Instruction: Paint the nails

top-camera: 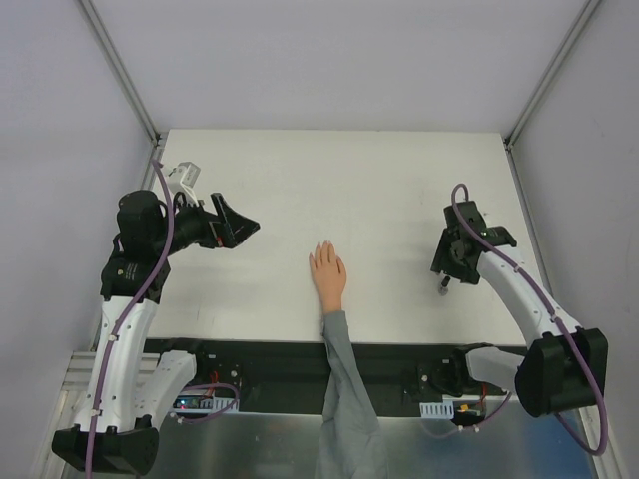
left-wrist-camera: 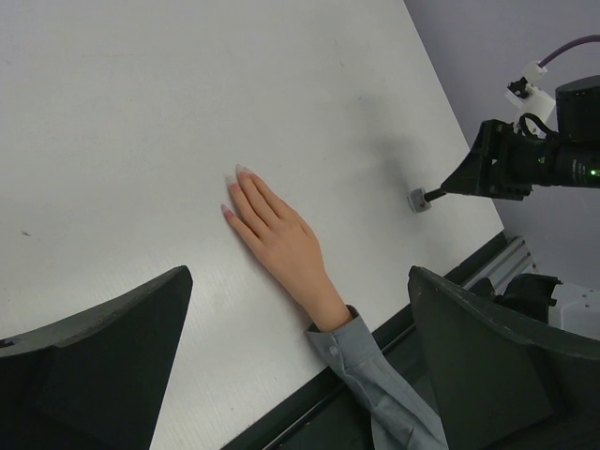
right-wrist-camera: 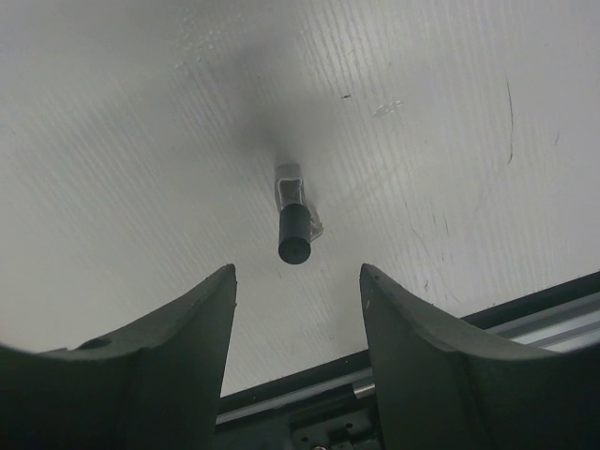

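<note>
1. Peach-coloured mannequin hand (top-camera: 327, 274), top external view: lies flat at mid-width of the white table (top-camera: 399, 190), with a grey sleeve (top-camera: 344, 389) trailing over the near edge.
   - Long axis: runs near to far. The fingers point away from the arm bases and lean slightly left.
   - Task item: the nails (top-camera: 321, 246) sit at the far fingertips, hardly distinct from the skin.
   - Flanking: the left gripper (top-camera: 243, 230) hovers to their left. The right gripper (top-camera: 447, 271) is to their right and further off, so the left is judged the nearer.
   - A small dark bottle (top-camera: 444, 286) sits just beyond the right gripper's tips, well apart from the mannequin hand.

2. Left wrist view:
   - Own jaws are spread wide and hold nothing.
   - The nails (left-wrist-camera: 240, 172) lie ahead, framed between the jaws, pale pink, with the fingers pointing to the upper left of the picture.
   - The bottle (left-wrist-camera: 419, 200) shows at right, its dark end toward the right gripper. Whether they touch cannot be told here.

3. Right wrist view:
   - Own jaws stand apart and are empty.
   - The bottle (right-wrist-camera: 292, 220) is ahead of the gap, dark cap toward the camera and clear body beyond.
   - The nails are not in this view.
   - Judgement: the coming move depends on the bottle, which lies to the right of the fingertips, so polish must travel leftward to reach them.
</note>
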Robot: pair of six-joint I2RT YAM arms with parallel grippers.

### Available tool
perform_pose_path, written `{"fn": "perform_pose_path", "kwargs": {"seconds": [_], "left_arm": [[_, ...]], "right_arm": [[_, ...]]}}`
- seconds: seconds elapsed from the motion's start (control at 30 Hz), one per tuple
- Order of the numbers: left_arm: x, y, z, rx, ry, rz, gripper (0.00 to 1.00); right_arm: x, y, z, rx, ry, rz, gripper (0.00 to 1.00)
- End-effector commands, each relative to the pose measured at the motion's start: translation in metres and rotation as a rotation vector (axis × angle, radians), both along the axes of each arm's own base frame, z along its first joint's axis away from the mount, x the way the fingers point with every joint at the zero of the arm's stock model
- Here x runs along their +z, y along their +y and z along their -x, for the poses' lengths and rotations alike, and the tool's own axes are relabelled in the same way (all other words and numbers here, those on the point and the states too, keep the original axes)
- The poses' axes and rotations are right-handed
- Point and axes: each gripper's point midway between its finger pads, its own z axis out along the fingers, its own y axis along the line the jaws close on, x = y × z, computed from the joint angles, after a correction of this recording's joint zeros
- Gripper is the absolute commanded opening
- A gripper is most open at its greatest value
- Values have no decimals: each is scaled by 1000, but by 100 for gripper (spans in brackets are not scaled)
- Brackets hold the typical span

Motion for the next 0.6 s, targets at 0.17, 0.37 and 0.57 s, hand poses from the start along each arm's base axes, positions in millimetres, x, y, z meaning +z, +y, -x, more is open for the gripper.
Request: {"fn": "perform_pose_path", "kwargs": {"seconds": [0.17, 0.37, 0.57], "left_arm": [[1, -5, 0, -35, -6, 11, 99], [-2, -5, 0, -38, 5, 12, 99], [-5, -7, 0, -53, 26, 23, 99]], "right_arm": [[-24, 1, -8, 15, 47, 35, 46], [-38, 6, -13, 32, 78, 28, 33], [-46, -4, -17, 38, 113, 107, 27]]}}
